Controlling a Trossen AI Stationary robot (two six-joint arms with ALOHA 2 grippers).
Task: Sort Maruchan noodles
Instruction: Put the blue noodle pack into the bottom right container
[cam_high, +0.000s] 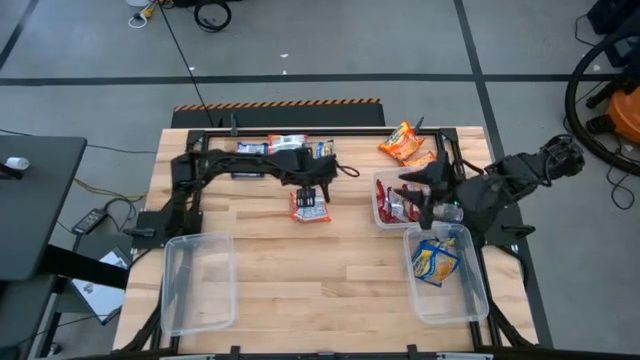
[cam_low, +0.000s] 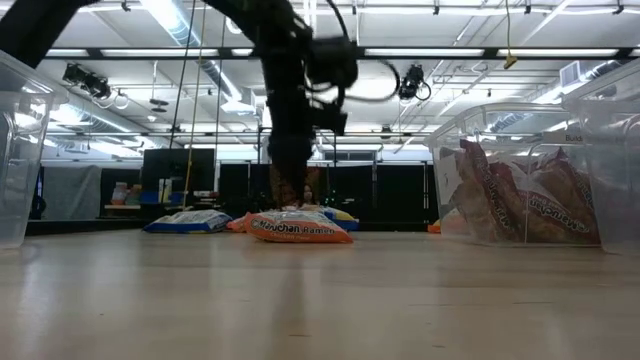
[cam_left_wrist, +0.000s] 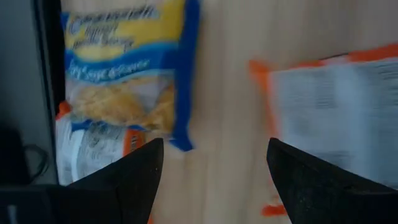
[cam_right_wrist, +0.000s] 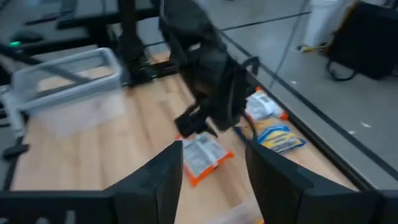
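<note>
Ramen packets lie flat on the wooden table. An orange packet (cam_high: 310, 207) (cam_low: 298, 228) lies white back up near the middle. My left gripper (cam_high: 319, 190) (cam_left_wrist: 214, 180) hangs open just over its far edge. In the left wrist view its fingers stand between that orange packet (cam_left_wrist: 336, 112) and a blue-and-yellow packet (cam_left_wrist: 124, 68), touching neither. More packets (cam_high: 285, 148) lie by the far edge, and orange ones (cam_high: 405, 145) lie far right. My right gripper (cam_high: 418, 196) (cam_right_wrist: 214, 174) is open above the clear bin of red packets (cam_high: 393, 200).
A clear bin (cam_high: 445, 272) at the near right holds a blue-and-yellow packet (cam_high: 435, 262). Another clear bin (cam_high: 198, 282) stands at the near left. Bare wood lies between the two near bins. In the low view the red-packet bin (cam_low: 530, 200) stands on the right.
</note>
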